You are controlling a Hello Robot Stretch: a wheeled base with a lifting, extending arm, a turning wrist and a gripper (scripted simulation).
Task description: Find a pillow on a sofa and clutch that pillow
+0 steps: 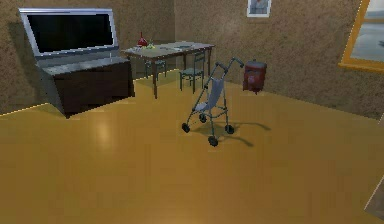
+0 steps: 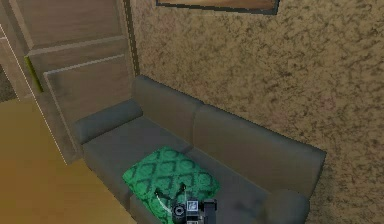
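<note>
A green patterned pillow [image 2: 170, 175] lies on the seat of a grey sofa [image 2: 240, 150] against a textured brown wall in the arm side view. At that view's bottom edge the gripper [image 2: 172, 200] shows as a small dark body with thin fingers, right at the pillow's near edge. I cannot tell whether it touches the pillow. With the pillow lying on the sofa behind the gripper, I cannot tell whether it holds anything.
A wooden door [image 2: 70, 35] stands by the sofa's arm. In the forward view a blue stroller [image 1: 210, 105] stands on the open yellow floor. A television [image 1: 70, 32] on a dark cabinet, a table [image 1: 170, 52] with chairs and a red bin [image 1: 254, 75] line the far walls.
</note>
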